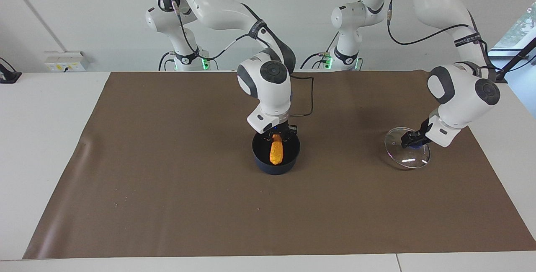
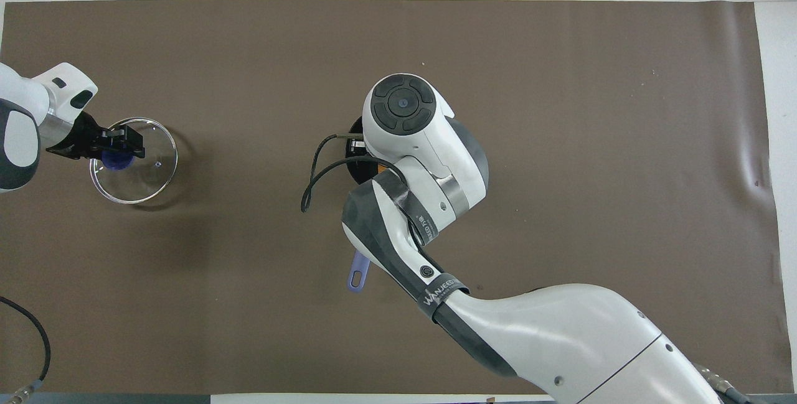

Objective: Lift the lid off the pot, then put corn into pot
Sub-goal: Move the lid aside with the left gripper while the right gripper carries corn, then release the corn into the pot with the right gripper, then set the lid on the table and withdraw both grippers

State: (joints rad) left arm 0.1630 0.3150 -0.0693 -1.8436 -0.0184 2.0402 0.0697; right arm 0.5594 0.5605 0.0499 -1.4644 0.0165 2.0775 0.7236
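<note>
The dark blue pot (image 1: 294,153) stands on the brown mat, near its middle. My right gripper (image 1: 277,136) hangs just over the pot's mouth, shut on the top end of the orange-yellow corn (image 1: 276,151). The corn hangs end-down inside the pot. In the overhead view the right arm covers most of the pot, and only its rim (image 2: 355,132) and handle (image 2: 358,273) show. My left gripper (image 1: 413,139) is shut on the blue knob of the glass lid (image 1: 405,154). It holds the lid tilted, low at the mat, toward the left arm's end; the lid (image 2: 142,178) and left gripper (image 2: 118,150) also show from overhead.
The brown mat (image 1: 167,180) covers most of the white table. A black cable (image 2: 317,173) loops off the right arm's wrist beside the pot.
</note>
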